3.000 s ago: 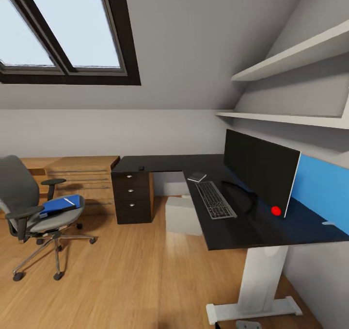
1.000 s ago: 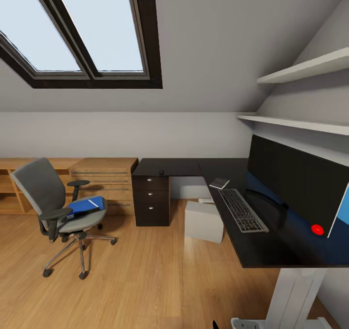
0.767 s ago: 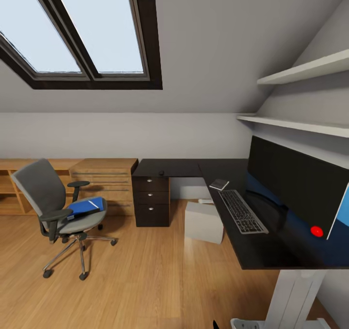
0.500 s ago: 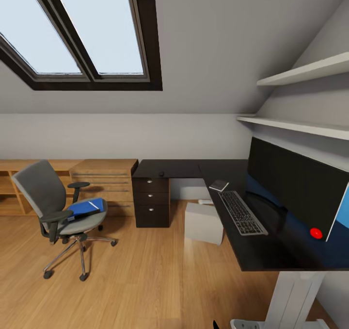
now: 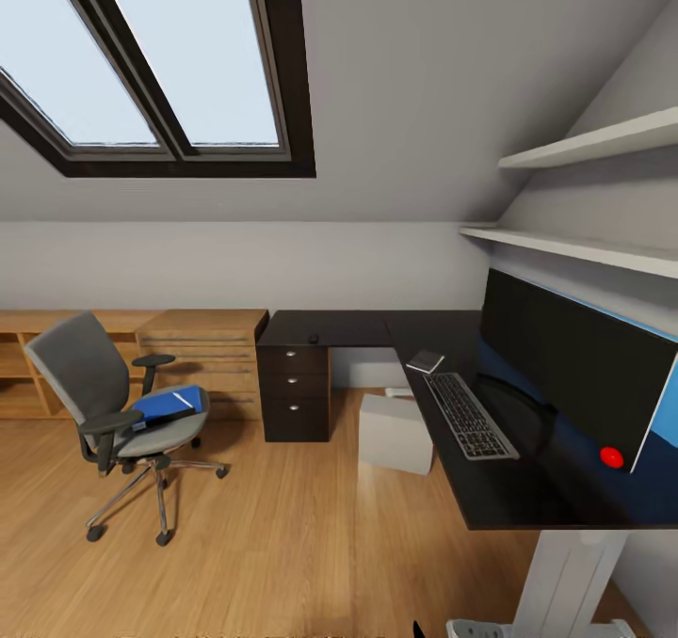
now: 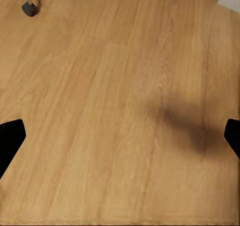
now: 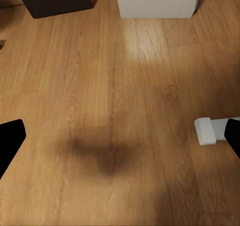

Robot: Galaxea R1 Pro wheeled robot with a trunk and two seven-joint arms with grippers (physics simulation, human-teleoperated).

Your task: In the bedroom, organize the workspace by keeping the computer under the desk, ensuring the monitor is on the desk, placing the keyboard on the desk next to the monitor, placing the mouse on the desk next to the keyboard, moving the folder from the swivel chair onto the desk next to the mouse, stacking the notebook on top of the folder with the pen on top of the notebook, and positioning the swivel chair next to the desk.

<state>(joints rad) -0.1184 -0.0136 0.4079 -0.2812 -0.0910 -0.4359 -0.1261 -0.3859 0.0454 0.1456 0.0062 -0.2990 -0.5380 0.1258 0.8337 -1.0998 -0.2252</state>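
Note:
The grey swivel chair (image 5: 94, 384) stands on the floor left of the black desk (image 5: 358, 326), apart from it. On its seat lies the blue folder (image 5: 165, 405) with a thin white pen (image 5: 183, 399) on top. The wide monitor (image 5: 574, 365) stands on the desk's right wing, with the keyboard (image 5: 468, 415) in front of it and the pale notebook (image 5: 426, 361) at the keyboard's far end. The small black mouse (image 5: 314, 338) sits above the drawers. The grey computer (image 5: 395, 431) stands under the desk. My left gripper (image 6: 120, 141) and right gripper (image 7: 120, 138) hang open over bare floor.
A light wooden drawer cabinet (image 5: 202, 351) and low shelf (image 5: 19, 365) line the back wall behind the chair. In the right wrist view the desk's white foot (image 7: 207, 130) lies close by. A chair caster (image 6: 29, 8) shows in the left wrist view. Wall shelves (image 5: 584, 243) hang above the monitor.
The whole head view has shifted since three seconds ago, bringing the chair further into the picture. Over the last second it drifts only slightly. No object has moved.

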